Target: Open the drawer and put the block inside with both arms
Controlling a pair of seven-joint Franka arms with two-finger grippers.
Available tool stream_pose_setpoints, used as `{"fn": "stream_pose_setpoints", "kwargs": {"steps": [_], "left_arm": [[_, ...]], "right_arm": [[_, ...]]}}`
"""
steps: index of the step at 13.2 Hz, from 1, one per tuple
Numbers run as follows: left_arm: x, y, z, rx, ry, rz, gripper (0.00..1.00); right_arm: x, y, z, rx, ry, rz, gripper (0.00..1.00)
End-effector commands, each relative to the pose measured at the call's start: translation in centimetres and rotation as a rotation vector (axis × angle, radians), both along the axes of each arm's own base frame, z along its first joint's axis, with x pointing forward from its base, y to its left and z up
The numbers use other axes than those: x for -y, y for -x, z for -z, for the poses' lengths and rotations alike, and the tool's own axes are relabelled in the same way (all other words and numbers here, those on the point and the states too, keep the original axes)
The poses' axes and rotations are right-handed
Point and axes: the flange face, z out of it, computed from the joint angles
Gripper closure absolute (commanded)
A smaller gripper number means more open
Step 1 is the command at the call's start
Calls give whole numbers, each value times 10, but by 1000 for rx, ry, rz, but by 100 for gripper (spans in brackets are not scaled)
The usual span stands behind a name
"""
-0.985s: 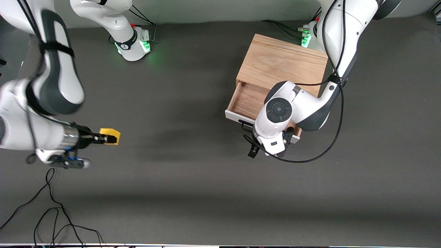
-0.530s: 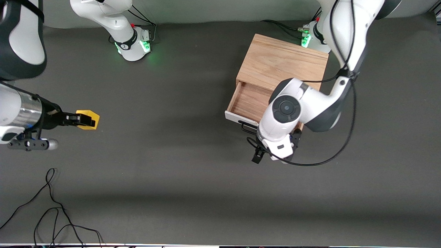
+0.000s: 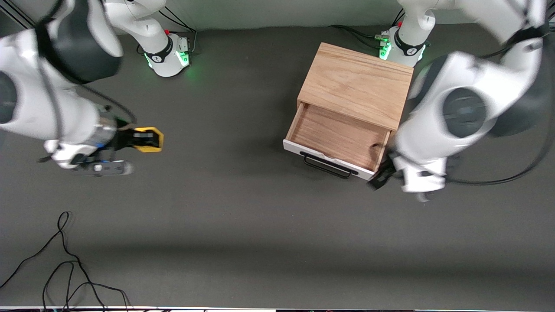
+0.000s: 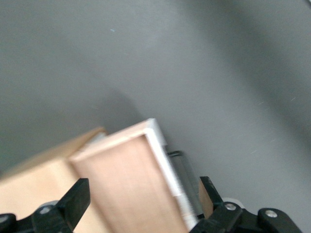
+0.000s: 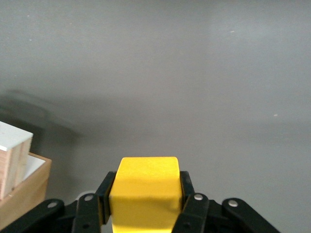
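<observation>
The drawer [image 3: 338,138] stands pulled out of the light oak cabinet [image 3: 357,82], with its white front and black wire handle [image 3: 327,166] toward the front camera; nothing lies in its tray. My right gripper [image 3: 143,136] is shut on the yellow block [image 3: 156,145] above the table, toward the right arm's end. In the right wrist view the block [image 5: 144,170] fills the shut gripper [image 5: 144,183]. My left gripper [image 3: 380,178] hangs beside the drawer's front corner, blurred by motion. In the left wrist view that gripper [image 4: 141,204] is open over the drawer's corner [image 4: 146,141], holding nothing.
Both arm bases [image 3: 167,56] [image 3: 399,45] glow green along the table's robot edge. Loose black cables [image 3: 65,260] lie near the front camera at the right arm's end. A wide stretch of dark table [image 3: 225,143] separates the block from the drawer.
The left arm has swung off the drawer front toward its own end of the table, uncovering the tray. The right gripper has carried the block away from the drawer, then back toward it.
</observation>
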Motion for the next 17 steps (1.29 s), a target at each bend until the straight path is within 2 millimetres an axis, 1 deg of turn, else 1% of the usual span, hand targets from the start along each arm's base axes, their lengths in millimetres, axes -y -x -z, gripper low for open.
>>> {"fn": "stream_pose_setpoints", "kwargs": {"steps": [1, 2, 4, 5, 6, 7, 8, 9, 10, 12, 13, 14, 16, 17], "left_arm": [[-59, 20, -27, -67, 32, 212, 0], [-76, 26, -31, -83, 36, 271, 0], [-121, 38, -41, -100, 58, 426, 0], [-139, 45, -44, -105, 69, 506, 0], [-149, 57, -48, -103, 68, 565, 0], [-155, 69, -48, -97, 60, 608, 0], [-163, 80, -49, -71, 46, 650, 0], [-169, 92, -46, -50, 32, 689, 0], [-172, 99, -43, -34, 24, 718, 0], [-175, 98, -44, -17, 24, 764, 0], [-175, 96, -47, -8, 23, 771, 0], [-177, 95, -48, -7, 24, 767, 0], [-183, 91, -52, 24, 19, 758, 0], [-183, 89, -54, 38, 16, 757, 0]], "right_arm": [[-65, -6, 6, 51, 39, 99, 100], [-92, -3, 11, 63, 43, 121, 100], [-161, 16, 32, 68, 59, 77, 100], [-191, 27, 45, 71, 69, 94, 100], [-217, 37, 60, 78, 76, 132, 100], [-244, 47, 75, 91, 75, 138, 100], [-266, 56, 86, 107, 68, 147, 100], [-281, 63, 97, 111, 67, 172, 100], [-298, 70, 101, 120, 53, 188, 100], [-326, 81, 116, 110, 29, 229, 100], [-347, 91, 127, 96, 12, 231, 100], [-362, 98, 137, 86, -3, 250, 100], [-393, 114, 147, 96, -35, 283, 100], [-402, 121, 152, 104, -44, 273, 100]]}}
